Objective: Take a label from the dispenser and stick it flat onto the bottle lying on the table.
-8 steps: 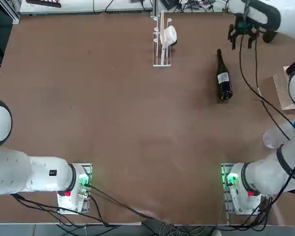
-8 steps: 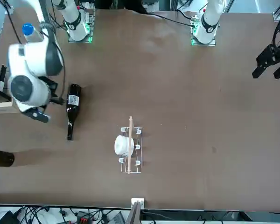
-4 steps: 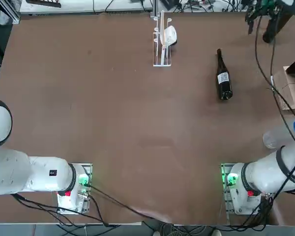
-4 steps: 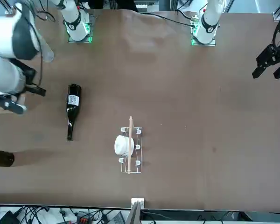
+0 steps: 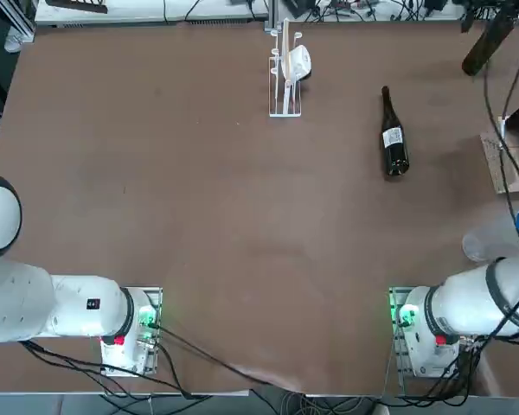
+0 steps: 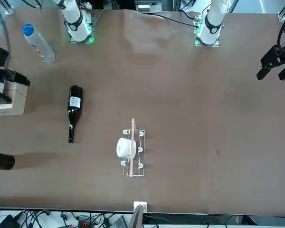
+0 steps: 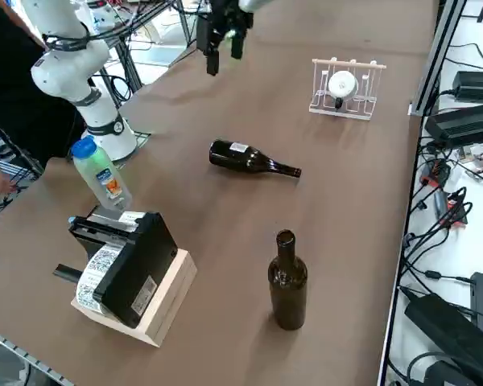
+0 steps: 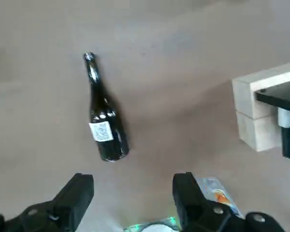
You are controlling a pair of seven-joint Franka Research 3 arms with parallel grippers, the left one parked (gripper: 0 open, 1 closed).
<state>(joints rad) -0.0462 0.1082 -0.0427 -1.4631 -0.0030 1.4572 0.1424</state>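
Note:
The dark bottle (image 5: 396,160) (image 6: 74,111) (image 7: 258,161) (image 8: 110,145) lies on its side on the brown table, right of centre in the top view. A small white label (image 5: 392,137) (image 6: 74,101) (image 7: 239,148) (image 8: 101,131) with dark print sits on its body. A wire rack with a white cup stands at the table's far edge. My right gripper (image 8: 134,182) shows in the wrist and right side views. It hangs open and empty, high above the table and well away from the bottle.
A second dark bottle (image 7: 287,277) (image 6: 0,161) stands upright near the far right corner. A black printer on a wooden block (image 7: 129,269) (image 8: 266,116) and a clear plastic bottle with a blue cap (image 7: 101,173) (image 6: 38,42) (image 5: 502,233) sit along the table's right side.
My right arm has pulled up and away from beside the lying bottle toward the table's right side, to the edge of the top and front views. The gripper stayed open. The bottle has not moved.

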